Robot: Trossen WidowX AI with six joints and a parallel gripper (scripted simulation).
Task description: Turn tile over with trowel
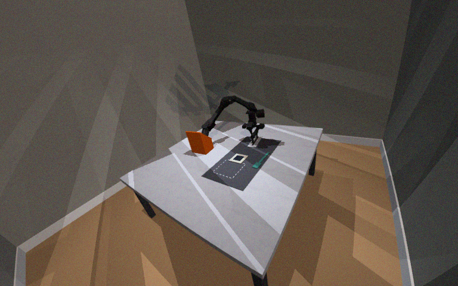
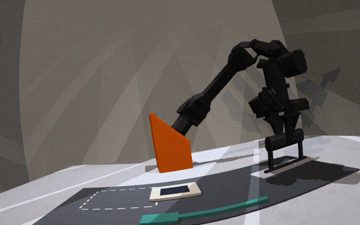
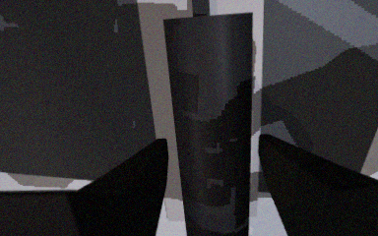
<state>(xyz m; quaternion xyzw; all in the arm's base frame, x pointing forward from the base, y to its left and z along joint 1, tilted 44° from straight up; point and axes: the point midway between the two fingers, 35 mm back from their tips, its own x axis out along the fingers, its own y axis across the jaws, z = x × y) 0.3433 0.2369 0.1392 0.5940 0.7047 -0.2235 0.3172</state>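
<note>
The jaws (image 1: 253, 136) (image 2: 284, 138) stand spread astride the handle of the black flat-bladed trowel (image 1: 253, 139) (image 2: 273, 143) (image 3: 212, 88), slim gaps either side, probably to free or re-seat it near the worktop's (image 1: 216, 215) (image 2: 172, 176) far edge; the tile (image 1: 233, 158) (image 2: 155, 195) lies marked face up, overlapping the dashed outline (image 1: 231, 177) (image 2: 114, 208), still to be turned; shadow obscures the blade, and the wrist view cuts off the handle's end
</note>
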